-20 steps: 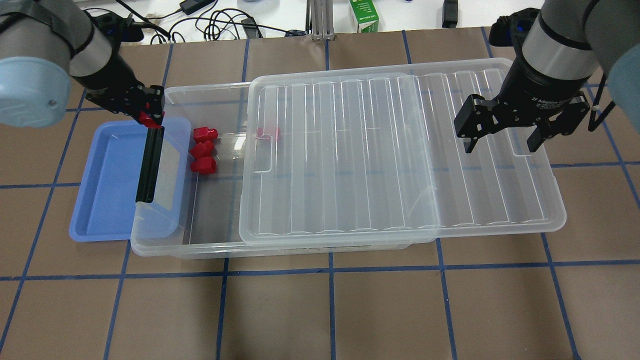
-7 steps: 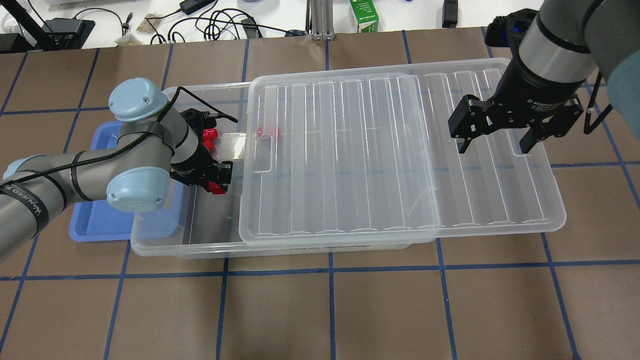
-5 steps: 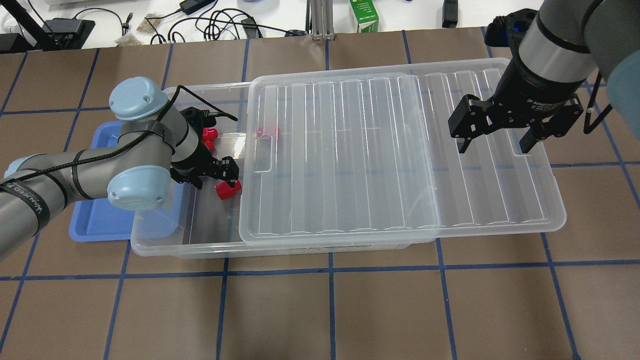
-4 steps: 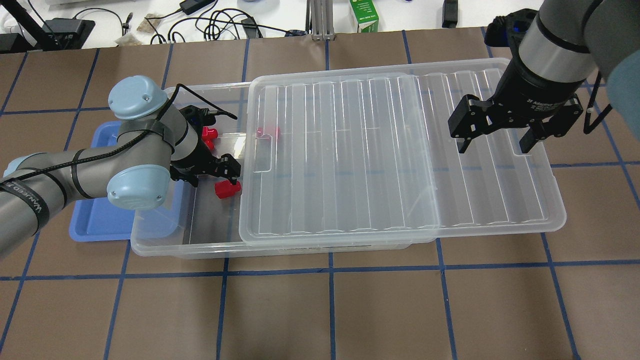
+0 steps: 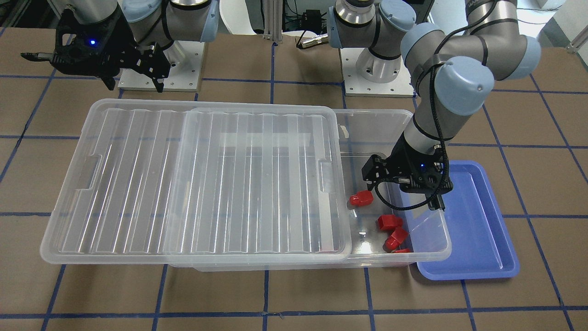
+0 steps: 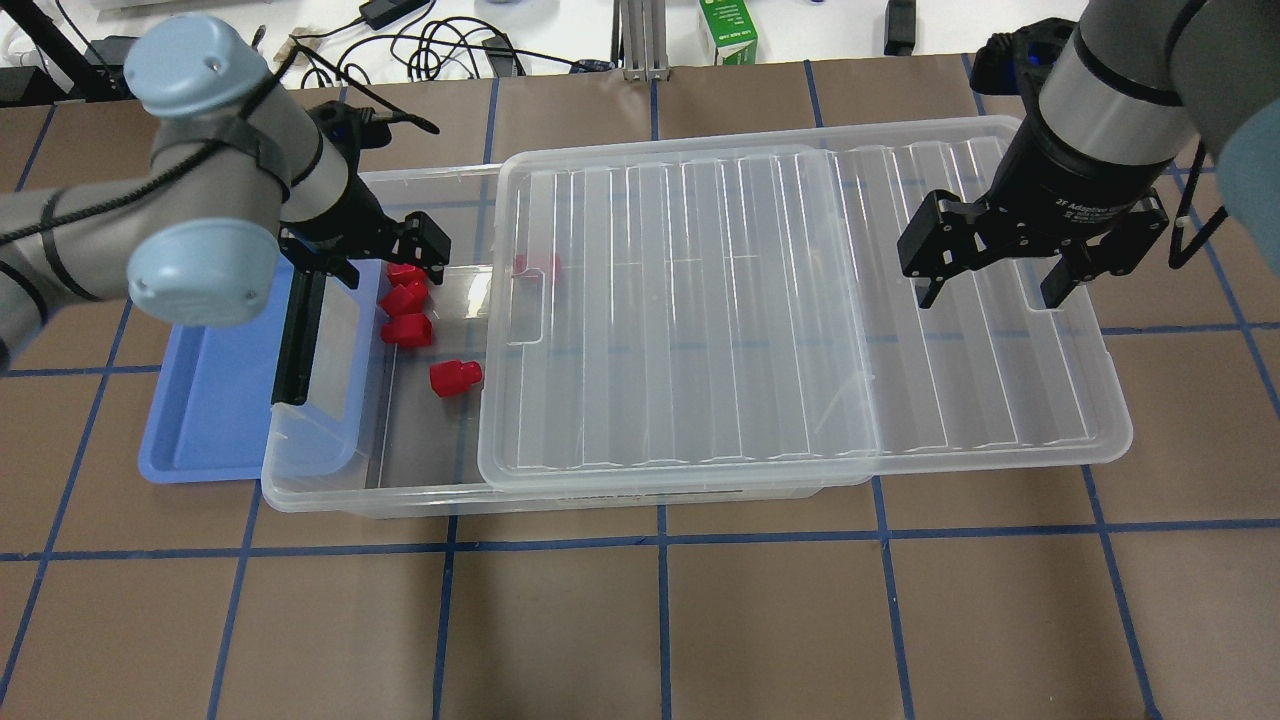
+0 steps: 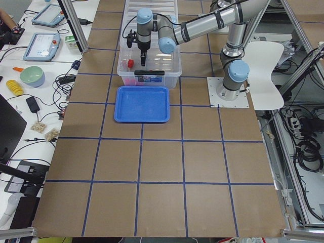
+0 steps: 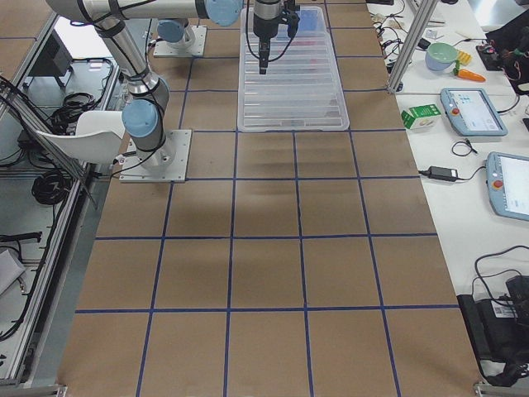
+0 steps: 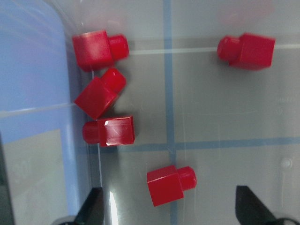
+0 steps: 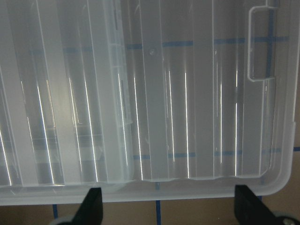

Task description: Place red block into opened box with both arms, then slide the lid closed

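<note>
A red block [image 6: 455, 378] [image 5: 361, 198] [image 9: 171, 184] lies loose on the floor of the clear box [image 6: 310, 490], near the edge of the lid. Three more red blocks [image 6: 405, 300] sit in a row by the box's left end, and another [image 6: 537, 265] shows dimly under the lid. My left gripper [image 6: 372, 258] [image 5: 403, 186] hangs open and empty above those blocks. The ribbed lid [image 6: 800, 300] [image 10: 150, 93] covers the box's right part and juts out past its right end. My right gripper [image 6: 995, 285] [image 5: 134, 85] hovers open over the lid's right portion.
A blue tray [image 6: 210, 380] [image 5: 477, 230] lies partly under the box's left end, beside the black bar [image 6: 295, 330]. Cables and a green carton [image 6: 728, 30] sit on the white bench beyond the table's far edge.
My left gripper carried a red block into the box, opened and let it drop, then rose and drew back toward the far-left corner. The right gripper barely moved.
</note>
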